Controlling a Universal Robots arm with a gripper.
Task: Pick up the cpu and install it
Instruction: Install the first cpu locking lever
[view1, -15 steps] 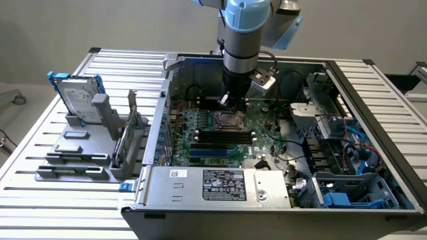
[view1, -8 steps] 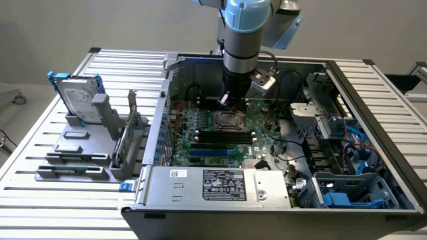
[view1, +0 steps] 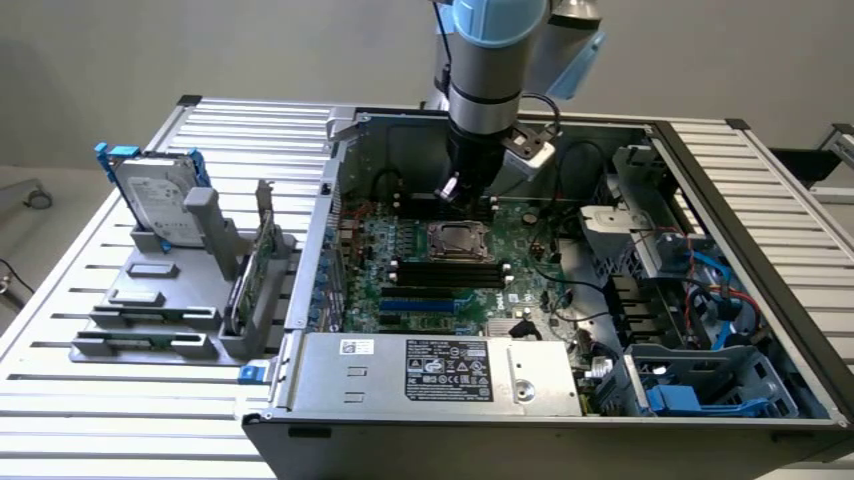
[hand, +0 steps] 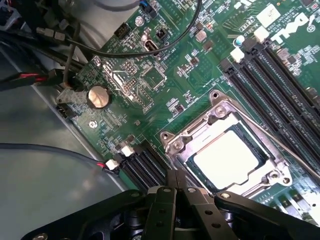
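Gripper (hand: 172, 192) empty, fingers pressed together, poised just above the socket with the cpu (hand: 231, 159) already seated in it.

Open computer case (view1: 694, 180) lies on a slatted metal table (view1: 80, 270), plain grey wall behind. Exterior view: arm over the green board (view1: 441, 280), gripper (view1: 454, 193) just short of the socket (view1: 457, 242); hard drive (view1: 151, 195) stands on a grey rack well off toward that view's left. Wrist view: pale silvery chip top sits flat inside the metal frame (hand: 220, 112), coin battery (hand: 98, 96) farther off. Gripper body partly cut off by the frame edge.
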